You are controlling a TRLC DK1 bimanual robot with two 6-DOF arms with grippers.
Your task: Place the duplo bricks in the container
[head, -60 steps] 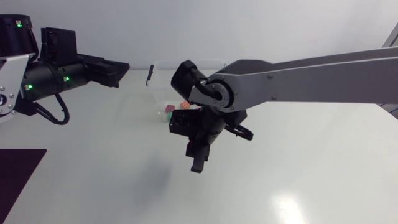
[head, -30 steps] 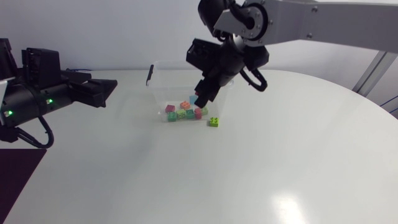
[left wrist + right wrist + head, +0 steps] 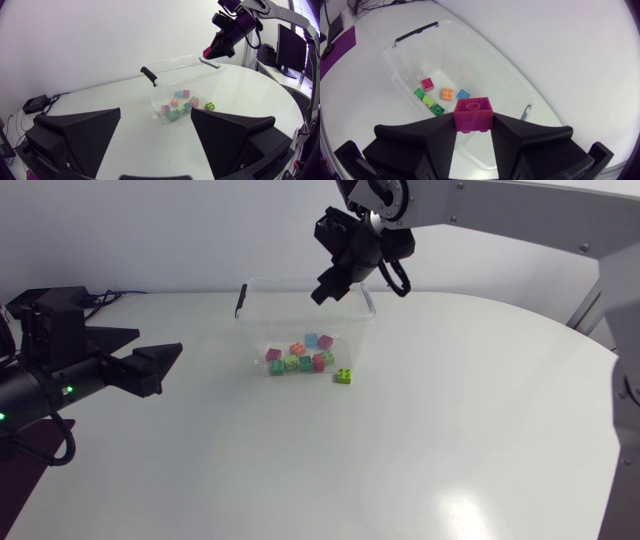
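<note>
A clear plastic container (image 3: 258, 330) with black handles stands at the table's far middle, with several coloured duplo bricks (image 3: 300, 358) on its floor. A green brick (image 3: 343, 376) lies on the table just outside its front right corner. My right gripper (image 3: 323, 292) hangs above the container's back rim, shut on a magenta brick (image 3: 473, 111). Below it I see the container (image 3: 512, 75) and its bricks (image 3: 447, 93). My left gripper (image 3: 160, 346) is open and empty, well left of the container. Ahead of its fingers (image 3: 82, 135) are the container (image 3: 170, 62) and the green brick (image 3: 210, 106).
A dark mat (image 3: 30, 450) lies at the table's left edge under my left arm. The table's curved edge (image 3: 560, 330) runs along the right. Bare white tabletop spreads in front of the container.
My right arm has lifted the magenta brick from low over the table's front to above the container's back rim. My left arm has drawn back leftward and nearer the front.
</note>
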